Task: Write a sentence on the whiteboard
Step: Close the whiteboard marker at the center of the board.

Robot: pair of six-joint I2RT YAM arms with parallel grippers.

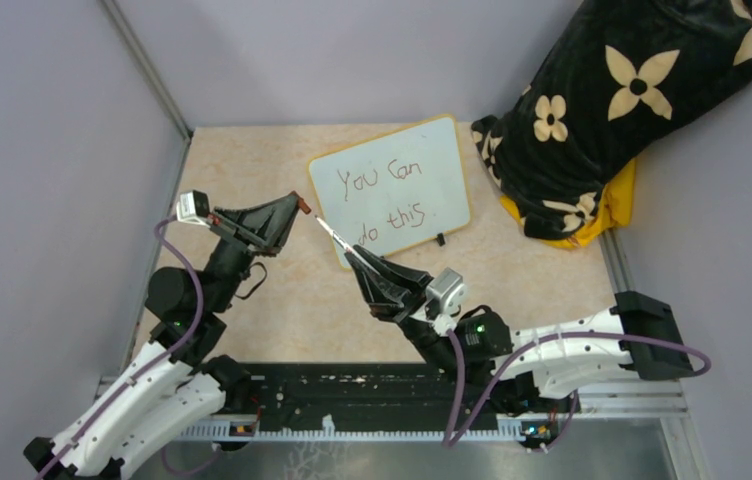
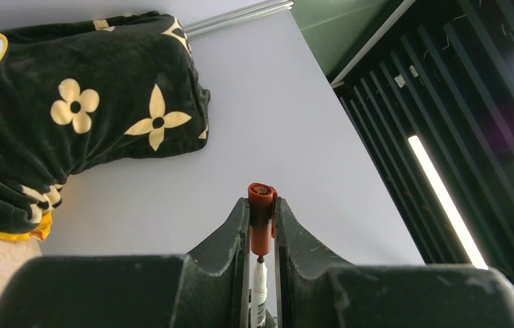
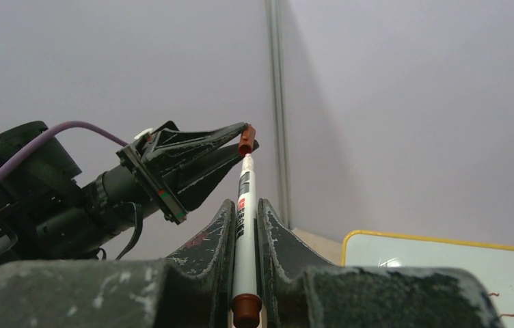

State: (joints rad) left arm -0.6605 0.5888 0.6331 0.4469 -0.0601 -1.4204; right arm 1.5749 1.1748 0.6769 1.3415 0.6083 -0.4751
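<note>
The whiteboard (image 1: pixel 392 190) lies tilted on the beige table with the sentence (image 1: pixel 382 180) "You Can do this" in two lines of thin dark letters. My left gripper (image 1: pixel 297 206) is shut on a reddish-brown marker cap (image 2: pixel 262 215), held above the table left of the board. My right gripper (image 1: pixel 351 251) is shut on a white marker (image 3: pixel 245 188), which points up and left. The marker's tip (image 2: pixel 260 260) sits right at the cap's open lower end. In the right wrist view the cap (image 3: pixel 245 141) is just above the tip, and a corner of the whiteboard (image 3: pixel 445 273) shows.
A black blanket with cream flowers (image 1: pixel 612 110) lies over something yellow at the back right, close to the board's right edge. Grey walls close in the table on the left, back and right. A black rail (image 1: pixel 352 400) runs along the near edge.
</note>
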